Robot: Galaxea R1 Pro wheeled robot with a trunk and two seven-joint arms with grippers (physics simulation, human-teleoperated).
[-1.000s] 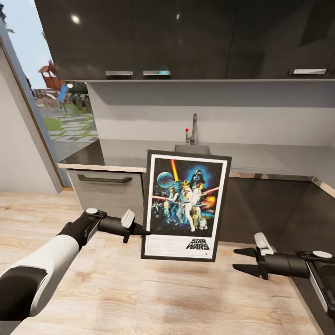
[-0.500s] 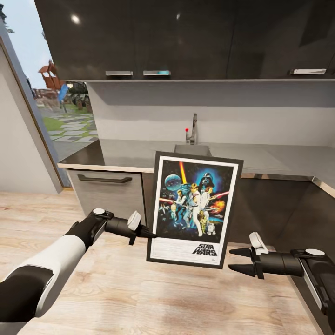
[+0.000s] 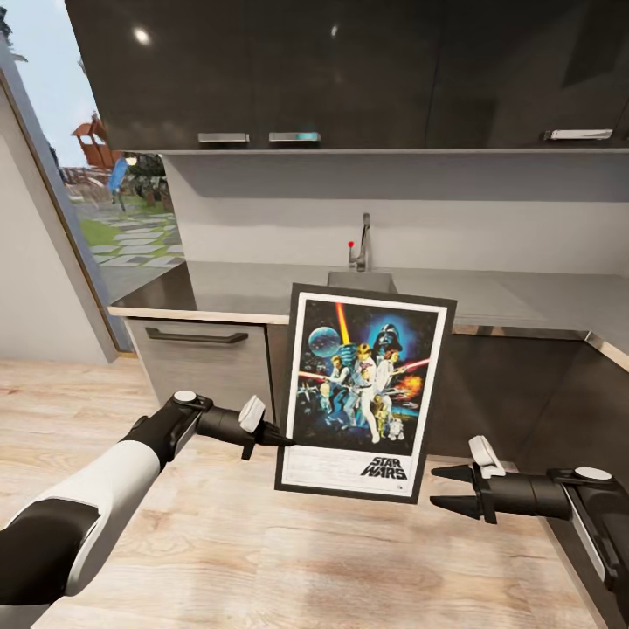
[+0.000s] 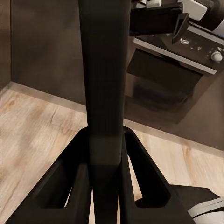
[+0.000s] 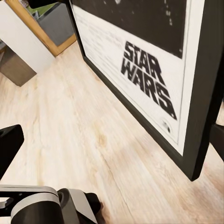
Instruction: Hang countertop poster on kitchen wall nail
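The poster (image 3: 364,391) hung upright in front of the bench (image 3: 262,297), below the tap (image 3: 360,245). The left gripper (image 3: 278,434) had its jaws clamped on the frame's edge — best kept vertical while carried. The right gripper (image 3: 443,487), jaws apart, waited just beside the poster's lower corner.

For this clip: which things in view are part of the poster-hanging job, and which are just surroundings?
Part of the job:
- poster, held off the floor
- left gripper, shut on the poster's edge

Just surroundings:
- kitchen countertop, behind the poster
- right gripper, open, holding nothing
- tap
- upper cabinets
- wooden floor
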